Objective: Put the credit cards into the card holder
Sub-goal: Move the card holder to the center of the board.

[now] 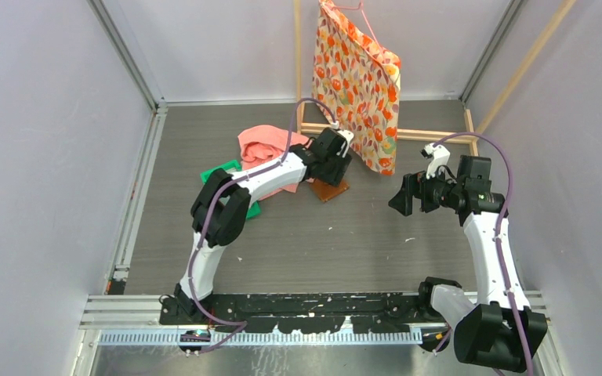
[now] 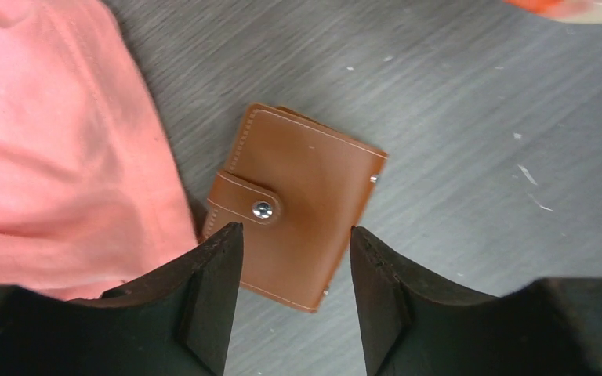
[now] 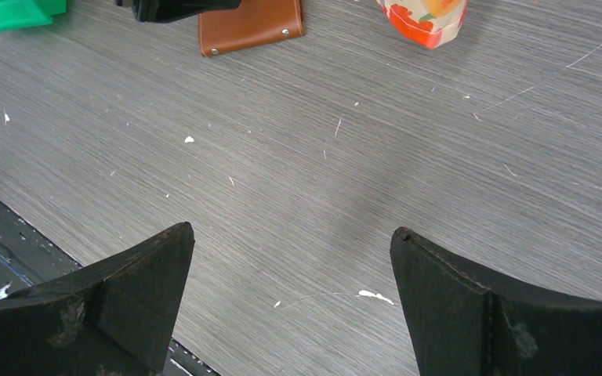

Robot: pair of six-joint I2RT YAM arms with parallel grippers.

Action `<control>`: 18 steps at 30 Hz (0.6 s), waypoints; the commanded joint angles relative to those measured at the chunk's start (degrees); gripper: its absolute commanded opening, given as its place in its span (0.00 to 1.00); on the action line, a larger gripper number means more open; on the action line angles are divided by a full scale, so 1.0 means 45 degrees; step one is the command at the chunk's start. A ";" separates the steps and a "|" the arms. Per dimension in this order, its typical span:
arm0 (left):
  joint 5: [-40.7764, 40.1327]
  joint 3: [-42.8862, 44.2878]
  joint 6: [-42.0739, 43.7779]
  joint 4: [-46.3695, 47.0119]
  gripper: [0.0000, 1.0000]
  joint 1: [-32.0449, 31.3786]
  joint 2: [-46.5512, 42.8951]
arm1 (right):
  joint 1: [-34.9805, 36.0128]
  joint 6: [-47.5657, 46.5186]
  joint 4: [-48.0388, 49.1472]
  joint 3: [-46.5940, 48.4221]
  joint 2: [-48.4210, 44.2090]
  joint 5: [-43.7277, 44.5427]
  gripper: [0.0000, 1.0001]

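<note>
Grey wood-grain table [image 1: 345,235], walled bay. The snapped-shut brown card holder [image 2: 294,207] lies flat beside the pink cloth [image 2: 55,141], directly under the left gripper [image 2: 294,231]. Jaws part-open, no clamp evident; long axis runs between them. Right gripper [image 3: 291,231] gapes, well apart.

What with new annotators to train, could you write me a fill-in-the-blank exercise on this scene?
1. The wallet lies flat with its snap tab ____.
2. The cloth beside it is ____.
3. The left gripper hangs over the wallet, jaws apart, while the right gripper, jaws wide, holds ____.

Missing words: fastened; pink; nothing.
</note>
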 commanded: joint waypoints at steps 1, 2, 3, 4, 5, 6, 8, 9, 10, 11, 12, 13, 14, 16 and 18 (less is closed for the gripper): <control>-0.0152 0.1063 0.0352 -0.0844 0.53 0.0178 0.0629 | 0.0124 -0.0015 0.0059 0.0595 0.0034 0.0189 1.00; -0.0234 0.1199 0.0345 -0.0871 0.53 0.0181 0.0877 | 0.0164 -0.0017 0.0060 0.0597 0.0046 0.0217 1.00; -0.0330 0.1387 0.0327 -0.0958 0.52 0.0176 0.1069 | 0.0202 -0.0017 0.0057 0.0597 0.0090 0.0248 1.00; -0.0393 0.1569 0.0322 -0.1066 0.52 0.0178 0.1234 | 0.0228 -0.0017 0.0057 0.0597 0.0124 0.0274 1.00; -0.0423 0.1746 0.0307 -0.1172 0.51 0.0178 0.1394 | 0.0260 -0.0017 0.0067 0.0611 0.0148 0.0301 1.00; -0.0450 0.1899 0.0305 -0.1239 0.51 0.0178 0.1519 | 0.0289 -0.0017 0.0058 0.0616 0.0183 0.0334 1.00; -0.0452 0.2016 0.0299 -0.1307 0.50 0.0178 0.1699 | 0.0345 -0.0012 0.0057 0.0616 0.0247 0.0367 1.00; -0.0462 0.2053 0.0304 -0.1300 0.49 0.0178 0.1789 | 0.0365 -0.0012 0.0057 0.0631 0.0254 0.0391 1.00; -0.0495 0.2085 0.0304 -0.1288 0.49 0.0178 0.1869 | 0.0397 -0.0017 0.0040 0.0635 0.0286 0.0405 1.00; -0.0541 0.2115 0.0319 -0.1299 0.48 0.0178 0.1952 | 0.0418 -0.0017 0.0038 0.0636 0.0300 0.0420 1.00; -0.0558 0.2153 0.0338 -0.1329 0.47 0.0178 0.2038 | 0.0438 -0.0012 0.0037 0.0645 0.0321 0.0425 1.00; -0.0624 0.2183 0.0370 -0.1359 0.46 0.0181 0.2124 | 0.0448 -0.0017 0.0020 0.0654 0.0322 0.0435 1.00; -0.0723 0.2230 0.0396 -0.1403 0.45 0.0188 0.2216 | 0.0449 -0.0015 0.0018 0.0655 0.0324 0.0444 1.00; -0.1059 0.2283 0.0463 -0.1560 0.42 0.0184 0.2400 | 0.0468 -0.0015 0.0018 0.0655 0.0329 0.0445 1.00; -0.1248 0.2248 0.0531 -0.1649 0.38 0.0191 0.2498 | 0.0469 -0.0017 0.0008 0.0655 0.0320 0.0445 1.00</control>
